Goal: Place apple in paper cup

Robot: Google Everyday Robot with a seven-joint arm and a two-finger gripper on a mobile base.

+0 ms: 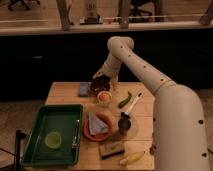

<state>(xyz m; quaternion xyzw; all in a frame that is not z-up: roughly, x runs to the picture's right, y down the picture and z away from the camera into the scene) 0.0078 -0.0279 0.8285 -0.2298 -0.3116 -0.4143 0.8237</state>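
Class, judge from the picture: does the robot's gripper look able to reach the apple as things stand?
Probably yes. The gripper hangs close behind the apple, which seems to sit in the paper cup's mouth with its top uncovered. The dark bowl, the paper cup and the grey block lie near the gripper.

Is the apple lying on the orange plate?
No, the apple rests at the mouth of the paper cup, behind the orange plate, with the gripper just above it near the dark bowl.
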